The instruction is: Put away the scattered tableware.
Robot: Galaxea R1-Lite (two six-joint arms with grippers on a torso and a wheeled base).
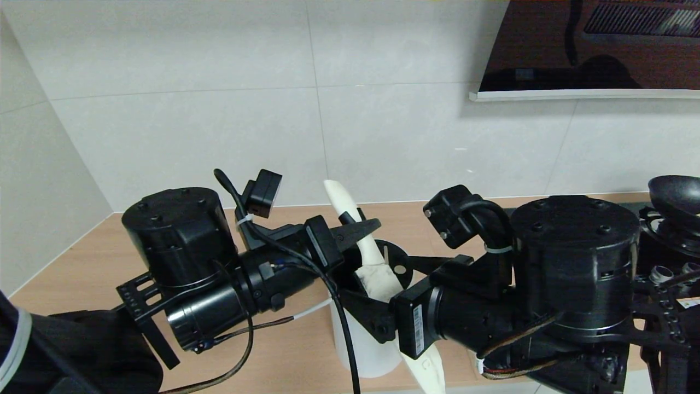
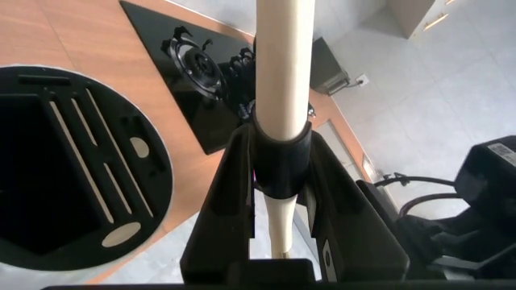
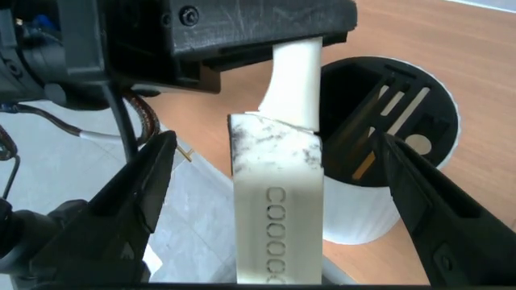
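Left end effector (image 2: 278, 157) clamping cream utensil (image 1: 377, 271) mid-frame, right end effector (image 3: 276, 145) gaping around its blade, beside rim of utensil holder (image 1: 372, 355), tabletop (image 1: 295, 361) stretching leftward.

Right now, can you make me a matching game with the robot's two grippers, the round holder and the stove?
Things:
1. left gripper
2. right gripper
3. holder
4. stove

States:
A. open, astride the white utensil
B. white outside, standing on the wooden counter
C. shut on the utensil's handle
D. black, set into the counter

Pairs: 1-C, 2-A, 3-B, 4-D
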